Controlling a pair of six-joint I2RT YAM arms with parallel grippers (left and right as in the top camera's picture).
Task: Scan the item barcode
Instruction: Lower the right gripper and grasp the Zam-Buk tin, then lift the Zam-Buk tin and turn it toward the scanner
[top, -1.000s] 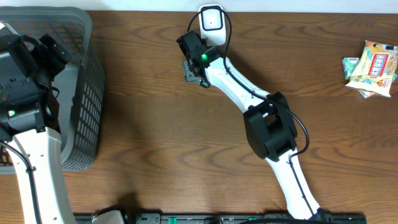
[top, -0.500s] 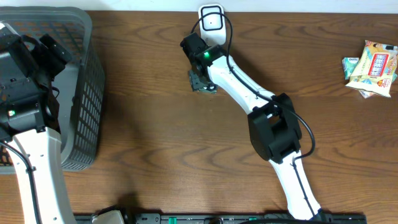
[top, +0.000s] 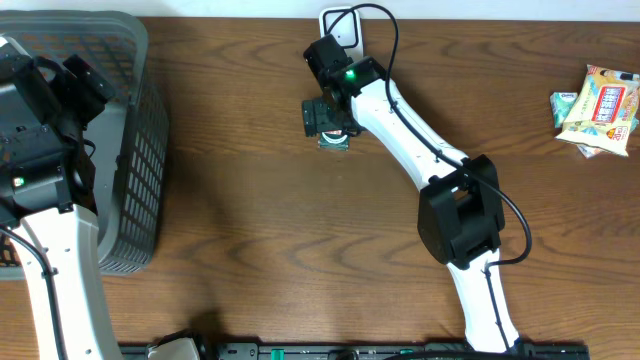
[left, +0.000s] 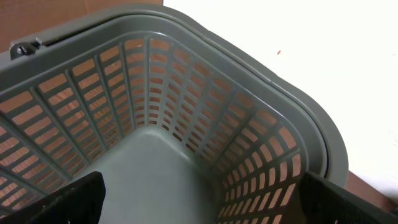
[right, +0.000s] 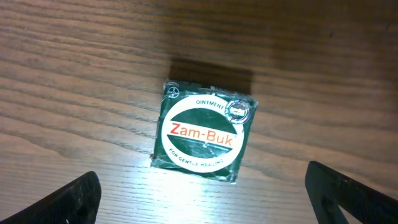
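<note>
Presently, at the left of the table (top: 250, 230), my left gripper (left: 205, 199) hangs over the grey basket (top: 135, 150). Its fingers are spread wide with nothing between them. The basket floor that shows in the wrist view is bare.

At the far centre, my right gripper (right: 208, 198) hangs directly above the ointment pack (right: 204, 132). The fingers are wide apart at either side of the wrist view and touch nothing. The pack lies flat on the wood, free of any grip, just near of the white scanner (top: 338, 22) at the far edge.

I judge the step in hand to be the presentation of the pack to the scanner, and I cannot confirm a read. No barcode shows on the upward face, so the code is presumably underneath or on an edge. The next move, as I judge it, calls for closing on the pack across its flat sides, lifting it, and turning the coded face towards the scanner.

The pack is small, square and dark green, wrapped in glossy film. It carries a white oval with red "Zam-Buk" lettering and sits slightly skewed to the wood grain. The film looks slippery, so a light grip may let it slide.

At the far right, the snack packets (top: 598, 108) lie well apart and untouched.
</note>
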